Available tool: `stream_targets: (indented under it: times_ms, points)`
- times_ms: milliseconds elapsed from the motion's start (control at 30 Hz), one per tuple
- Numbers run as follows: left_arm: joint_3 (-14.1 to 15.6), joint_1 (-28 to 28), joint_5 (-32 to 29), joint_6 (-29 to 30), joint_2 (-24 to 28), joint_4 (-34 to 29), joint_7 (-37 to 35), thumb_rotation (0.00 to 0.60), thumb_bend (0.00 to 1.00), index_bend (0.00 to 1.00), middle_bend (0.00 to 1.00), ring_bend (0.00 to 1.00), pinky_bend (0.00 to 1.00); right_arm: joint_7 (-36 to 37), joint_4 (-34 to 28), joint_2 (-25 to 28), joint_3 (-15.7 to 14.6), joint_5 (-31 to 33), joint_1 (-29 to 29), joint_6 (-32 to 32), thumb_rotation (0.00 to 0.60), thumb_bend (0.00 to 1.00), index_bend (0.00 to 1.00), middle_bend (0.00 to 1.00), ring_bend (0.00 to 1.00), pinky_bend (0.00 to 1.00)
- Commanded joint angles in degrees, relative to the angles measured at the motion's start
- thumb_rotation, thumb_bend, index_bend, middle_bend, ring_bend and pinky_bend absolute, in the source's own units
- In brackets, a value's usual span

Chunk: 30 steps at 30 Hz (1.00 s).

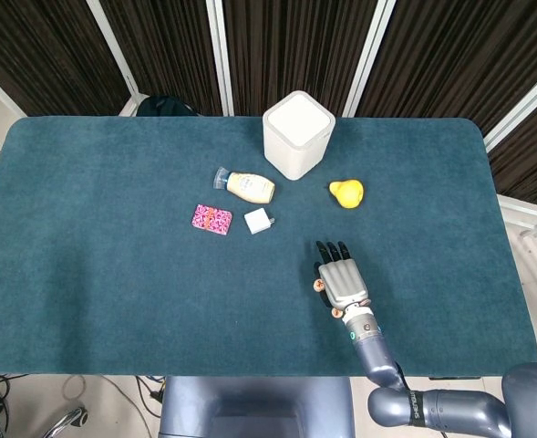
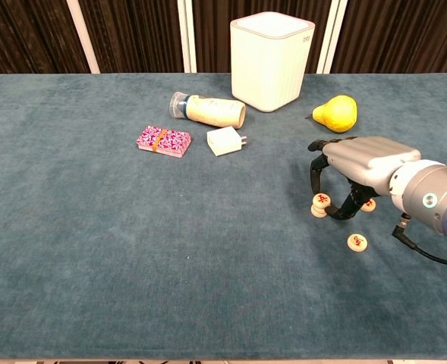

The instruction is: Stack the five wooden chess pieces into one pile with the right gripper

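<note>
A small stack of wooden chess pieces [image 2: 320, 203] is pinched between thumb and finger of the right hand [image 2: 352, 171] for alignment, while 2 loose pieces [image 2: 357, 242] are left beside it.

Chess pieces [image 2: 321, 203] under right robot hand [image 2: 352, 168]

White bin [image 2: 271, 62], bottle [image 2: 207, 110], pear [image 2: 336, 114], charger [image 2: 225, 141], patterned pack [image 2: 164, 141].
</note>
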Motion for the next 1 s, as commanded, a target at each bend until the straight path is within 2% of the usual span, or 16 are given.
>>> stream_targets:
  times_ms: [33,467,800,1000]
  points:
    - [0.0,0.0,-0.1,0.0,0.0,0.0,0.0,0.600,0.15,0.06,0.00,0.00,0.09,-0.1,0.0,0.0,0.0,0.0,0.0,0.0,0.600,0.42,0.43,0.00,0.00,0.00]
    - [-0.1,0.0,-0.2,0.0,0.0,0.0,0.1,0.600,0.15,0.06,0.00,0.00,0.09,0.8,-3.6,2.3,-0.8,-1.6,-1.5,1.6,0.600,0.42,0.43,0.00,0.00,0.00]
    - [0.0,0.0,-0.1,0.2,-0.2,-0.2,0.7,0.600,0.15,0.06,0.00,0.00,0.09,3.9,-8.5,7.3,-3.3,-6.7,-5.1,4.7,0.600,0.42,0.40,0.00,0.00,0.00]
    - [0.0,0.0,0.0,0.3,-0.2,-0.3,0.7,0.600,0.15,0.06,0.00,0.00,0.09,4.8,-9.7,9.7,-4.7,-7.1,-6.9,5.1,0.600,0.42,0.37,0.00,0.00,0.00]
